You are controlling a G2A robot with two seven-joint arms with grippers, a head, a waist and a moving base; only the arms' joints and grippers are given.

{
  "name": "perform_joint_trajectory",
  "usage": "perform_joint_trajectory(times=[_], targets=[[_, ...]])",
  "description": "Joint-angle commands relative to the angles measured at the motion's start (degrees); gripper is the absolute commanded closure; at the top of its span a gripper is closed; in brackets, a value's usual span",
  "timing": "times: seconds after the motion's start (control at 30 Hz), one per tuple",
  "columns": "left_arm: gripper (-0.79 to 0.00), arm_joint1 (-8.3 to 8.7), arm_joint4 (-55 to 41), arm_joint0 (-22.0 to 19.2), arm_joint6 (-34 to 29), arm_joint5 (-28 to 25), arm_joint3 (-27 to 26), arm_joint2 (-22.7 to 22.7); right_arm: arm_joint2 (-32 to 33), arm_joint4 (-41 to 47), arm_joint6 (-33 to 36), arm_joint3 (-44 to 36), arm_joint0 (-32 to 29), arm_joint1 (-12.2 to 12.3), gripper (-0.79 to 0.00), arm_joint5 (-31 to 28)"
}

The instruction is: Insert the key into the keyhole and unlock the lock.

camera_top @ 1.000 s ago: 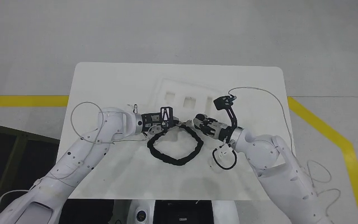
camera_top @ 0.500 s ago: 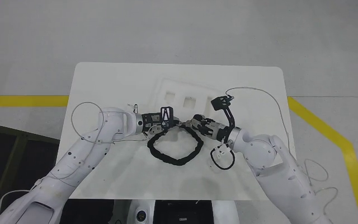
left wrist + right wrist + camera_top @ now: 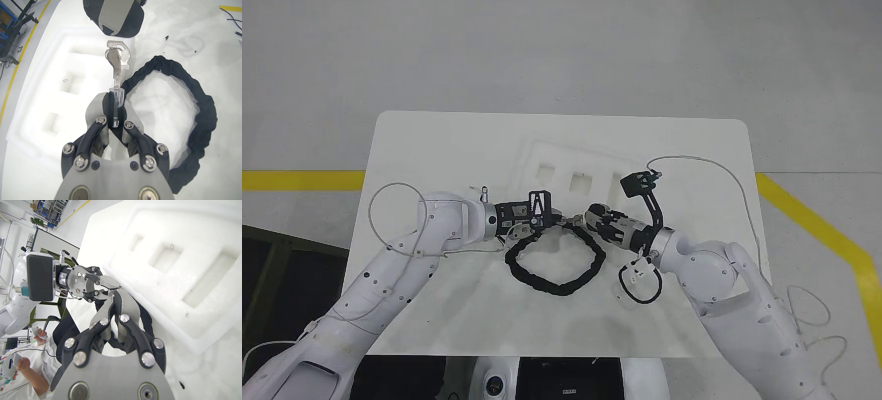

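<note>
**Key tip in the keyhole, lock pinched by the left gripper**

On my top view both arms met at the centre of the white table (image 3: 422, 140), just below the foam tray (image 3: 582, 165). The left gripper (image 3: 542, 215) (image 3: 115, 100) was clamped on the lock cylinder (image 3: 118, 96), a short, smooth chrome barrel sitting between its black pads. From that barrel a chain (image 3: 552, 265) (image 3: 204, 106) in a wrinkled black fabric sleeve curved away in a loop that lay flat on the table, lower centre of the top view.

The key (image 3: 118, 56) was flat silver metal with a dimpled, angular bow and a small ring through it; a second textured plate overlapped it. Its long axis lay in line with the cylinder, running left to right across the top view. The blade pointed at the left gripper with only its tip in the keyhole, and the bow faced the right gripper (image 3: 577, 218) (image 3: 113, 298).

I saw the right gripper's grey fingers pressed together, with a thin gap between their tips and the bow, so they held nothing.

The tray was rough white foam with rectangular recesses.
</note>
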Motion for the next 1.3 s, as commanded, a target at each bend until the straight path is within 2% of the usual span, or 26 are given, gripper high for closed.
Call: perform_joint_trajectory(times=[0.0, 0.53, 0.6, 0.63, 0.67, 0.73, 0.77, 0.8, 0.87, 1.0, 1.13, 1.27], targets=[[0.000, -0.03, 0.1, 0.0, 0.0, -0.1, -0.1, -0.1, -0.3, 0.0, 0.0, 0.0, 0.1, -0.1, 0.000, 0.0], [0.000, -0.27, 0.3, 0.4, 0.0, -0.6, -0.4, -0.7, -1.7, -0.5, -0.1, 0.8, 0.9, -0.4, 0.000, 0.2], [0.000, -0.29, 0.2, 0.4, 0.0, -0.6, -0.2, -0.8, -1.2, -0.5, 0.0, 0.4, 0.8, -0.4, -0.065, 0.1], [0.000, -0.29, 0.2, 0.4, 0.2, -0.7, -0.1, -0.9, -1.0, -0.4, 0.1, 0.1, 0.7, -0.3, -0.132, -0.2], [0.000, -0.28, 0.1, 0.3, 0.3, -0.8, 0.1, -1.1, -0.7, -0.4, 0.2, -0.1, 0.7, -0.3, -0.268, -0.9], [0.000, -0.30, 0.2, 0.2, 0.3, -1.1, 0.3, -1.2, -0.1, -0.3, 0.2, -0.5, 0.5, -0.2, -0.465, -1.8], [0.000, -0.31, 0.1, 0.1, 0.4, -1.3, 0.4, -1.2, 0.1, -0.2, 0.3, -0.7, 0.4, -0.1, -0.705, -2.4], [0.000, -0.33, -0.1, 0.0, 0.6, -1.7, 0.6, -1.2, 0.4, -0.1, 0.3, -0.7, 0.3, -0.1, -0.785, -3.3], [0.000, -0.39, -0.6, -0.5, 1.1, -3.3, 1.1, -1.2, 0.7, 0.3, 0.4, -0.5, 0.3, 0.0, -0.785, -6.4], [0.000, -0.72, -2.1, -2.4, 3.0, -7.5, 2.7, -0.4, 1.8, -2.7, -0.7, 0.9, 1.3, 0.5, -0.785, -17.7], [0.000, -0.85, -2.9, -5.3, 4.0, -7.5, 4.8, 3.5, 3.3, -6.2, -3.8, 3.3, 1.3, 1.0, -0.785, -28.6], [0.000, -0.58, -4.8, -9.0, 4.6, -7.5, 7.9, 7.6, 5.5, -7.1, -5.3, 5.0, 1.0, 1.6, -0.785, -36.6]])
